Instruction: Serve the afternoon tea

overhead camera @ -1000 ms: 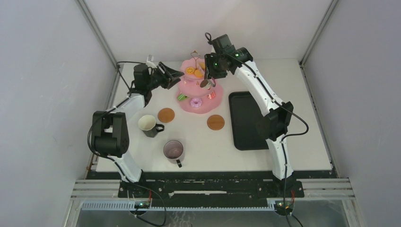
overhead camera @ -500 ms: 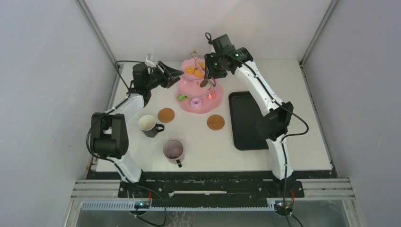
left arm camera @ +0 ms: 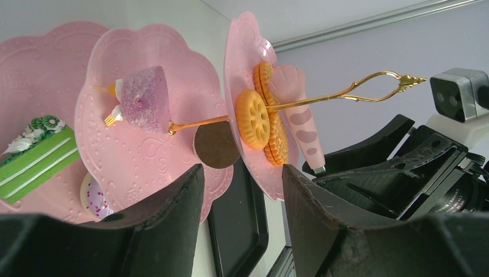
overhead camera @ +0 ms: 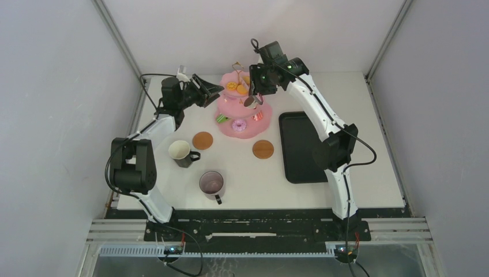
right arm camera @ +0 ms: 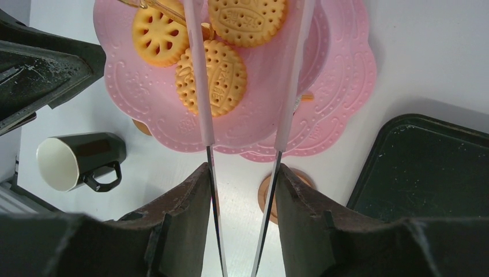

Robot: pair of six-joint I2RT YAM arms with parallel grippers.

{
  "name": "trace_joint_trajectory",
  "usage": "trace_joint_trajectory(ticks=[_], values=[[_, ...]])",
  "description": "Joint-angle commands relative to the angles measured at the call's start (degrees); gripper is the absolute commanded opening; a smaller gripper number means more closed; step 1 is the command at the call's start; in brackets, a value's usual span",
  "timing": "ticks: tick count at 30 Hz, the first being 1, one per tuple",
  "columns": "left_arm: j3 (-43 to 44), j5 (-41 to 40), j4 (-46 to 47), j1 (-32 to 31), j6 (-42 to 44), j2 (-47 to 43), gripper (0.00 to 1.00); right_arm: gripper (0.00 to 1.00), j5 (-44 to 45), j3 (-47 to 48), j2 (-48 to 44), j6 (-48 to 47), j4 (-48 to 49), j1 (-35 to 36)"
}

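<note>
Right gripper point(right arm camera: 242, 173) holds tongs point(right arm camera: 296, 57) over the top plate point(right arm camera: 138, 92) of the cake stand point(overhead camera: 245, 134).
It is at the far middle of the table point(overhead camera: 369, 144); left gripper point(left arm camera: 242, 173) wide at its left. The 3 biscuits point(right arm camera: 225, 75) look light, stiff, slippery: pinch 1 across its edges.

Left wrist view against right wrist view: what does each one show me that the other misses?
Only left wrist: the green cake slice and the sugared purple pastry on the lower tiers. Only right wrist: a dark mug on the table. Both: the tongs gripped between the right fingers, the top tier of the pink cake stand, its yellow biscuits and part of the black tray.
</note>
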Motion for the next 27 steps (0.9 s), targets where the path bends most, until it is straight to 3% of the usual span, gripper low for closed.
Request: trace_joint_trajectory(ticks=[1,27], values=[[-1.81,-0.48,2.00,-0.34,-0.01,-3.44,0.57,0.50,0.26,0.25,-2.96,0.47,2.91,-0.27],[-3.63,-3.98,1.26,0.20,0.49,-6.90,0.57,0.42,5.90,-9.90,-12.28,1.41,11.05,-0.94]])
